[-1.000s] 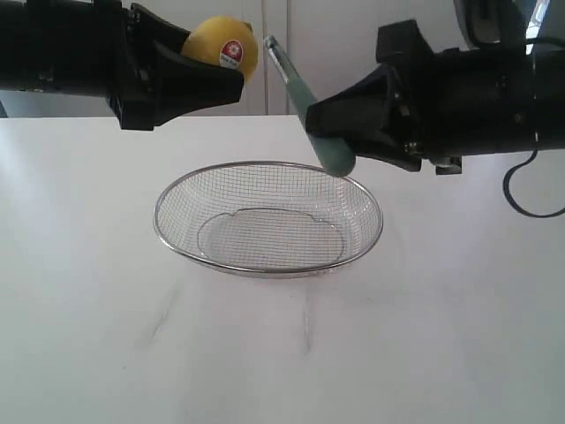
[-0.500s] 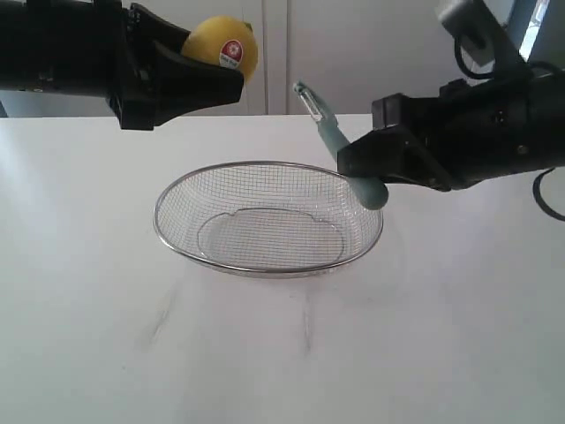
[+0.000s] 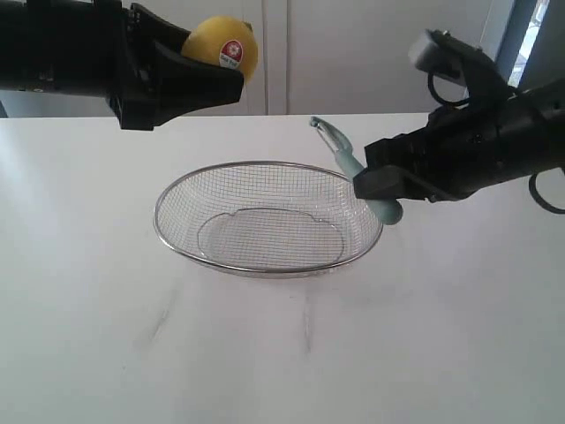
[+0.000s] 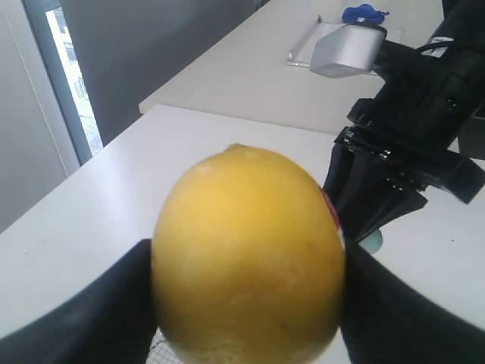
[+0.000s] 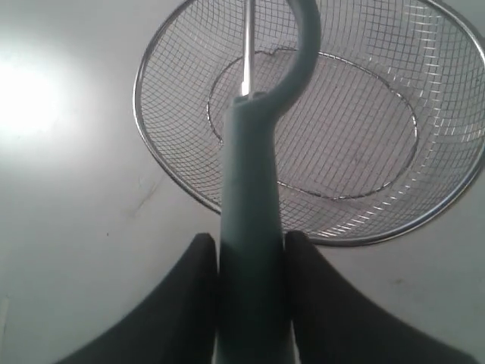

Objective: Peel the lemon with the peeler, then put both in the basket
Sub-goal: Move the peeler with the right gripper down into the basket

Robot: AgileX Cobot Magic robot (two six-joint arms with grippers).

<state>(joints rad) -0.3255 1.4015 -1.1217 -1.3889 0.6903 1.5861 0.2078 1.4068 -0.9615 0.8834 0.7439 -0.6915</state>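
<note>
White surface [image 3: 88,309], wire basket [image 3: 265,270] sitting at centre, only bare mesh showing inside. Left hand [image 3: 216,69] is clamped on the lemon [image 3: 212,37], high beyond the basket's far-left rim. Right hand [image 3: 375,181] grips the peeler [image 3: 341,152] by its handle at the right rim, blade tilted up. Red-and-white sticker [image 3: 231,53] on the lemon, print too small to read.

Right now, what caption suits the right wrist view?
Right hand holds the peeler by its handle, blade end over the basket.
</note>
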